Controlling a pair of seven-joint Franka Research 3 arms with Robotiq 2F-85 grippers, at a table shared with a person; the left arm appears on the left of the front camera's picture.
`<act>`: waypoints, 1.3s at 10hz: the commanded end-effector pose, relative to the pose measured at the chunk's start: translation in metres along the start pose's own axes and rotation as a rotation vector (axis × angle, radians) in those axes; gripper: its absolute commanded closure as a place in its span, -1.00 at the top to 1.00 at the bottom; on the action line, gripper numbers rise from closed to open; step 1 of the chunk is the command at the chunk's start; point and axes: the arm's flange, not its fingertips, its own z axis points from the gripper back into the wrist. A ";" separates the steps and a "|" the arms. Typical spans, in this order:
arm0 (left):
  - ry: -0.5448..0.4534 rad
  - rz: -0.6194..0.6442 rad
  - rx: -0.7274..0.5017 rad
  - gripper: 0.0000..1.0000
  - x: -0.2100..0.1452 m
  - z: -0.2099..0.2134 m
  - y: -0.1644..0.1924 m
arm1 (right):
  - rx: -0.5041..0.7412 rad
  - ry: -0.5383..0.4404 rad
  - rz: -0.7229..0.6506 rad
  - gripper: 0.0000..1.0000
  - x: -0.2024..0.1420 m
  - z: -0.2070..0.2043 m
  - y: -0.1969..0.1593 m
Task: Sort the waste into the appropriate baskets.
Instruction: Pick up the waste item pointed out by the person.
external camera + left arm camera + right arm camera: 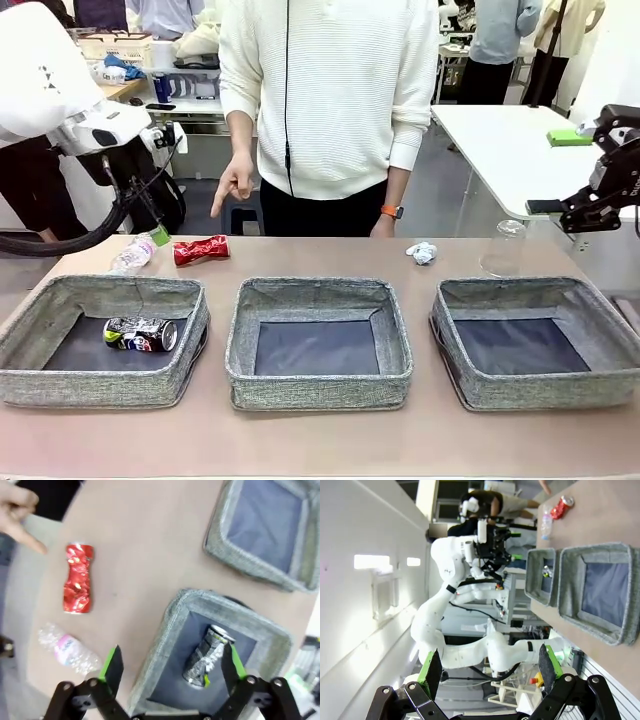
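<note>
Red can [77,578] on table [150,555], beyond left claw [173,647] — apart, jaws wide

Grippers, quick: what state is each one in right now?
Left gripper: open, holding nothing.
Right gripper: open, holding nothing.
Person's hand: empty, pointing toward the red can.

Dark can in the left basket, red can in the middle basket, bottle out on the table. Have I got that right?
Not quite. The red can is not in the middle basket. It lies on the table behind the left basket, beside the bottle, as the front view shows. The dark can is in the left basket, and the bottle is on the table.
</note>
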 end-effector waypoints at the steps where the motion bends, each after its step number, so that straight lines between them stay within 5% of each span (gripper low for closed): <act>1: 0.102 -0.145 0.041 1.00 0.005 -0.014 0.034 | 0.027 -0.007 -0.001 1.00 0.002 -0.002 0.004; 2: 0.040 -0.234 0.045 1.00 0.023 -0.024 0.057 | 0.027 -0.007 -0.001 1.00 0.002 -0.002 0.004; 5: 0.124 -0.188 0.047 1.00 0.052 -0.047 0.107 | 0.027 -0.007 -0.001 1.00 0.002 -0.002 0.004; 9: 0.207 -0.163 0.082 1.00 0.049 -0.093 0.143 | 0.027 -0.007 -0.001 1.00 0.002 -0.002 0.004; 13: 0.244 -0.147 -0.047 1.00 0.045 -0.138 0.158 | 0.027 -0.007 -0.001 1.00 0.002 -0.002 0.004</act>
